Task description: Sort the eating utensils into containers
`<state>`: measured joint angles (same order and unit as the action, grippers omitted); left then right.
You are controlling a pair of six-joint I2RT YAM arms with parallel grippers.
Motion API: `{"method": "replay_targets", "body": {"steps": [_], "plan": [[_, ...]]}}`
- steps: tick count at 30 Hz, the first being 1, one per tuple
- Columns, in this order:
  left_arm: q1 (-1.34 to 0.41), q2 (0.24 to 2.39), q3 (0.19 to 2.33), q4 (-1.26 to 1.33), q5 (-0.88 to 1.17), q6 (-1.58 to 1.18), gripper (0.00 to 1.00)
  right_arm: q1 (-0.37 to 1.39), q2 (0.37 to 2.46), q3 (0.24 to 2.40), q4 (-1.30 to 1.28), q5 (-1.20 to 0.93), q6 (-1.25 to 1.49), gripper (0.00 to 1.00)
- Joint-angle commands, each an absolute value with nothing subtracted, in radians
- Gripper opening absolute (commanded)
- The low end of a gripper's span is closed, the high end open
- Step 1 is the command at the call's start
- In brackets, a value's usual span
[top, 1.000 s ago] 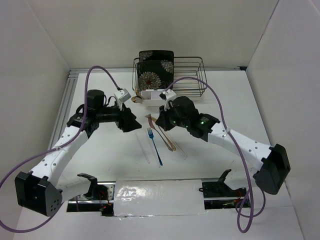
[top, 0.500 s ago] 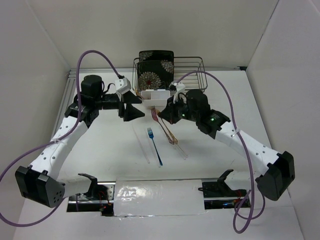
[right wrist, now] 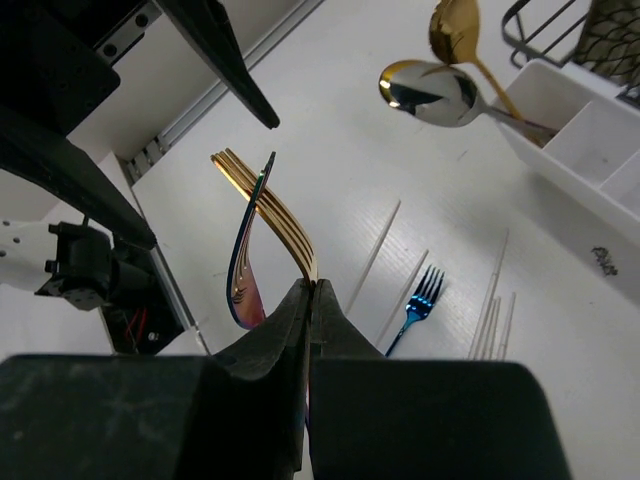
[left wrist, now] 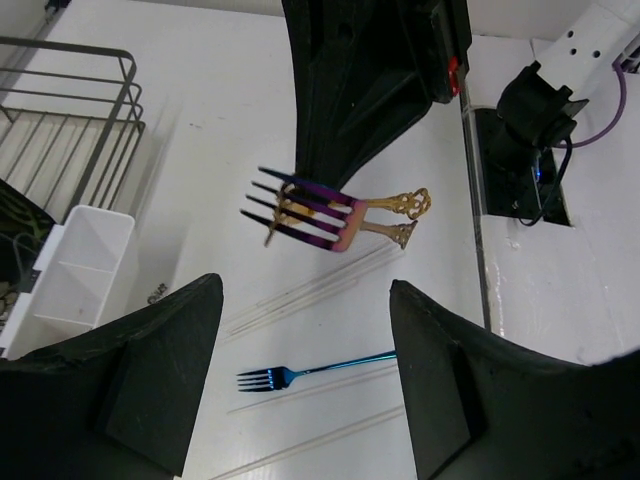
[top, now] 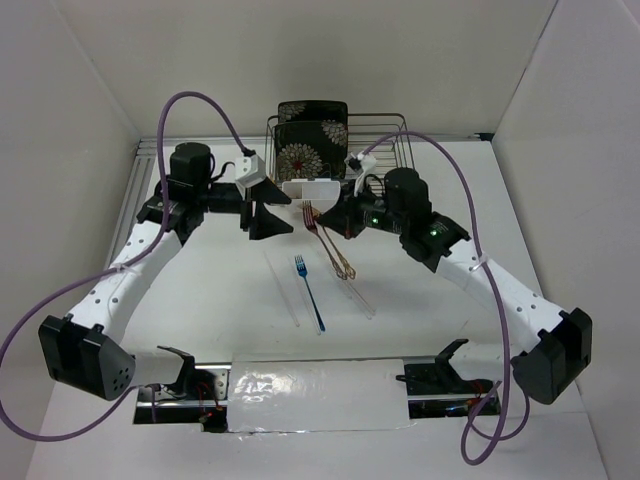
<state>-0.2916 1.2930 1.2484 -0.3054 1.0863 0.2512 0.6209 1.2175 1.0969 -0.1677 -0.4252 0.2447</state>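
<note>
The white worktop (top: 200, 300) carries a dark wire rack (top: 380, 150) at its far edge, with a black floral plate (top: 312, 138) standing upright inside. The left hand (left wrist: 305, 380) is spread wide and holds nothing, just left of the white tub (left wrist: 75, 270) that sits in front of the rack. The right hand (right wrist: 310, 290) pinches two forks (right wrist: 265, 215), one gold and one iridescent purple, close to the tub. Two spoons (right wrist: 430, 90) stand in an end compartment of the tub. A blue fork (left wrist: 310, 370) and clear chopsticks (left wrist: 300, 295) lie on the worktop.
</note>
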Motion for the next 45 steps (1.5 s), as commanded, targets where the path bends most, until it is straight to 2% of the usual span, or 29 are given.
{"method": "replay_targets", "body": {"steps": [1,6,12,20,29,33,38,45], "plan": [[-0.298,1.293,1.282,-0.212,1.082,0.252,0.8,0.583,1.187,1.173,-0.103,-0.385,0.245,0.0],[-0.284,1.249,1.23,-0.086,0.812,0.152,0.83,0.503,1.221,1.183,-0.016,-0.385,0.256,0.0],[-0.215,1.256,1.33,-0.13,0.665,-0.06,0.87,0.451,1.304,1.236,0.067,-0.43,0.31,0.0],[-0.181,1.164,1.285,-0.117,0.644,-0.129,0.92,0.416,1.344,1.292,0.167,-0.43,0.362,0.0],[-0.134,1.132,1.233,-0.118,0.451,-0.205,0.93,0.4,1.417,1.324,0.267,-0.399,0.397,0.0],[-0.065,1.114,1.154,-0.095,0.445,-0.258,0.95,0.394,1.468,1.324,0.374,-0.359,0.46,0.0],[-0.009,1.08,1.083,-0.052,0.576,-0.285,0.95,0.394,1.516,1.348,0.436,-0.359,0.451,0.0],[0.037,1.083,1.094,-0.049,0.604,-0.238,0.95,0.397,1.627,1.414,0.541,-0.436,0.407,0.0]]}}
